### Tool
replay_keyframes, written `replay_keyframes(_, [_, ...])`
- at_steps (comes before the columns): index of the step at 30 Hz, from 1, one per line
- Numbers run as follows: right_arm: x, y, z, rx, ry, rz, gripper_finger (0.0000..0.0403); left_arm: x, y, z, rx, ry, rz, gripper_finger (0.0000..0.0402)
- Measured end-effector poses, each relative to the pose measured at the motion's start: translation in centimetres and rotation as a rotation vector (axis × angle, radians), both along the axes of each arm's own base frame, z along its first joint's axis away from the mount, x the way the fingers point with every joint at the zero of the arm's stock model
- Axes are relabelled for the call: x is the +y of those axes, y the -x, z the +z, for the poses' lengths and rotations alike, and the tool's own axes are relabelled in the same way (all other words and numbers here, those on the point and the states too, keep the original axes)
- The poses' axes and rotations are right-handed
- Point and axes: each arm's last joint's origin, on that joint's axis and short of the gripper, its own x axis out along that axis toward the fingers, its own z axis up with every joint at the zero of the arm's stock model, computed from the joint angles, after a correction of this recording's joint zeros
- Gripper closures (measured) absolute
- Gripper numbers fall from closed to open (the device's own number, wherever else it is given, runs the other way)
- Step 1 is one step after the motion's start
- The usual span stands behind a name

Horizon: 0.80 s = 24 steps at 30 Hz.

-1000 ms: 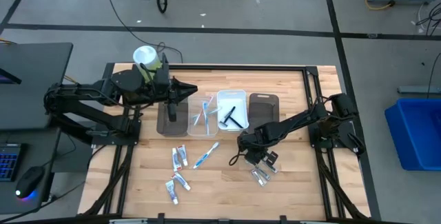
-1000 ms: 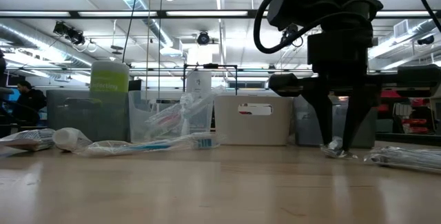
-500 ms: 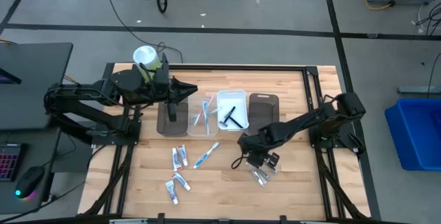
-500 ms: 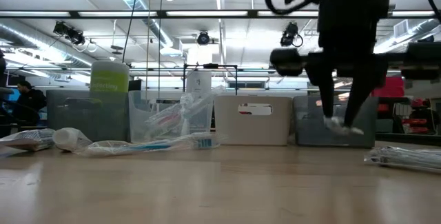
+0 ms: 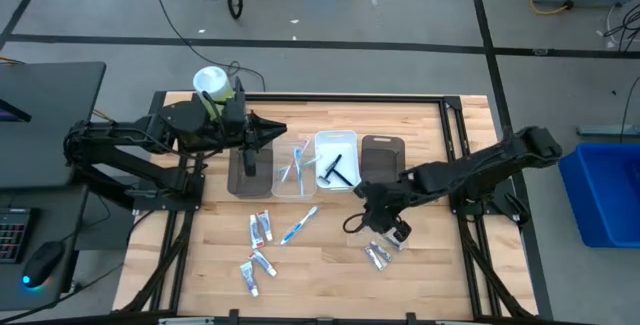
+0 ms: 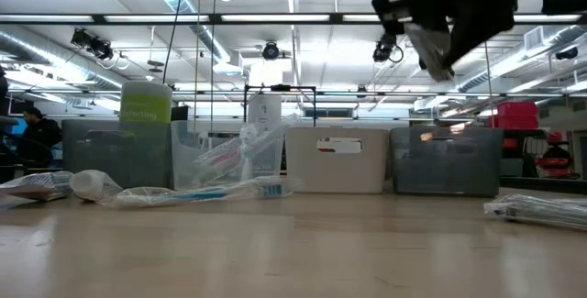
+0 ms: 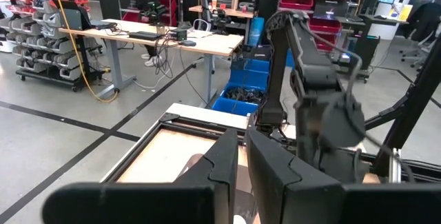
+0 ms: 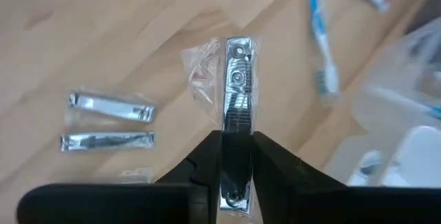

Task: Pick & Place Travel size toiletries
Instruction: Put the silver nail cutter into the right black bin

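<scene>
Wooden bench (image 5: 330, 255) under me, workshop floor all round it, shelving and strip lights behind. My right fingers (image 8: 238, 156) are clenched on one of the small silvery pieces, a nail clipper in a clear wrapper (image 8: 236, 107), pinched around its middle so it lies across the fingertips with both ends showing. Holding it by the middle like that should let me lower it into a tray, I reckon.

Two more wrapped clippers (image 8: 110, 107) lie flat on the wood below and off to one side of my fingers, just beside each other, waiting their turn. Out past the held clipper's tip there's a blue-white toothbrush (image 8: 320, 38), and beyond that the clear tray (image 5: 292, 168) and the white tray (image 5: 337, 142). The dark tray (image 5: 382, 149) sits closest to my right fingers, so that's my guess for the drop, though I can't tell for sure.

Right arm is stretched low across the bench from its base, wrist lifted well clear of the wood; in the low view the right gripper (image 6: 438, 49) hangs high above the trays. My left fingers (image 7: 238, 165) are pressed shut with nothing between them, parked over the tray at the far end of the row beside the green-white canister (image 5: 213, 87).
</scene>
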Motion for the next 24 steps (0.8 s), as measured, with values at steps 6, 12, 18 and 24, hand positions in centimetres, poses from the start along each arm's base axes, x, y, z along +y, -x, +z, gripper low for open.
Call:
replay_keyframes(6, [-1.7,0.6,1.5,-0.035,-0.010,-0.176,0.0332,0.0,0.0,0.0,0.000,0.000,0.000,0.0361])
replay_keyframes(12, [-4.4,1.2,1.3,0.062,0.014,-0.405,0.0332,0.0,0.0,0.0,0.000,0.000,0.000,0.0361])
replay_keyframes(18, [-6.9,2.0,0.9,0.181,0.005,-0.587,0.0332,0.0,0.0,0.0,-0.002,0.000,0.000,0.0361])
replay_keyframes(24, [-8.8,2.7,0.7,0.253,0.000,-0.715,0.0332,0.0,0.0,0.0,-0.002,0.000,0.000,0.0361])
